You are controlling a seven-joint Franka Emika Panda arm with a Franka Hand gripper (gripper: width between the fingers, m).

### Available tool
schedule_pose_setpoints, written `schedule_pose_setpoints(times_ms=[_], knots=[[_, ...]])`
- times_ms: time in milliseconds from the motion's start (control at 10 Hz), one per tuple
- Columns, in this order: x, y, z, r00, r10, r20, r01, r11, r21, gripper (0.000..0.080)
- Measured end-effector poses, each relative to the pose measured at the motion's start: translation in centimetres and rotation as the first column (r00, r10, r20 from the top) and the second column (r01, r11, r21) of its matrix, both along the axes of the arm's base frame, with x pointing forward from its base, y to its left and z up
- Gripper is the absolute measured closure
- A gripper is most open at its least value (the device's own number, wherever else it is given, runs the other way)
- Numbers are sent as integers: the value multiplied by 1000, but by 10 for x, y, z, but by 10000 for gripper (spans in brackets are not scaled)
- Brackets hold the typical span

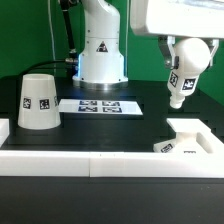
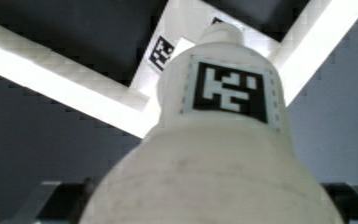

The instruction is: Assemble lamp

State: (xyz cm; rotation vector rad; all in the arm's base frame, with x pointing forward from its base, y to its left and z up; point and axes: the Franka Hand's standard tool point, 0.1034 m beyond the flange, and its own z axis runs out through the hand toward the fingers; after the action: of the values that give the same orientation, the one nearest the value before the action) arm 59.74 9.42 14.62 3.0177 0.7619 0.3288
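Aloft: bulb clamped in the gripper, over the base corner

The gripper is closed around the fat end of the bulb, its jaws only as far apart as the bulb's body keeps them. The dark fingers show on either side of it in the wrist view. The bulb hangs clear of the table, narrow neck down and slightly tilted, toward the exterior view's right. It is above and a little behind the base, which lies in the corner of the white rail. I take that block for the base by the tag on its side, though it blurs into the rail and no socket can be made out. The shade stands wide end down, well apart on the exterior view's left, beside the marker board.

The bulb looks like light, hollow, rigid plastic. Its surface is matte but smoothly rounded, so it would likely slip or pivot between flat pads if pushed sideways. The hold on its widest part seems right, since it leaves the neck free to enter the base. A moderate squeeze and a straight descent should suit it. The shade, larger and tapered, would probably be better taken by its wall near the rim.
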Motion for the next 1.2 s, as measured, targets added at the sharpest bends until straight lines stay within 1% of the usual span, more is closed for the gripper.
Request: schedule_pose_setpoints(times_ms=[200,400,600,800,900,1000,1200], knots=[[0,1,0,1000,1,3,-1,1000,1,222],[11,4,2,998,10,60,-11,1000,12,222],[21,13,10,996,17,89,-19,1000,18,222],[21,12,9,995,23,102,-25,1000,19,222],[23,11,9,992,23,126,-26,999,23,222],[22,11,3,992,30,124,-33,999,22,222],[22,11,-2,992,43,122,-45,999,18,222]])
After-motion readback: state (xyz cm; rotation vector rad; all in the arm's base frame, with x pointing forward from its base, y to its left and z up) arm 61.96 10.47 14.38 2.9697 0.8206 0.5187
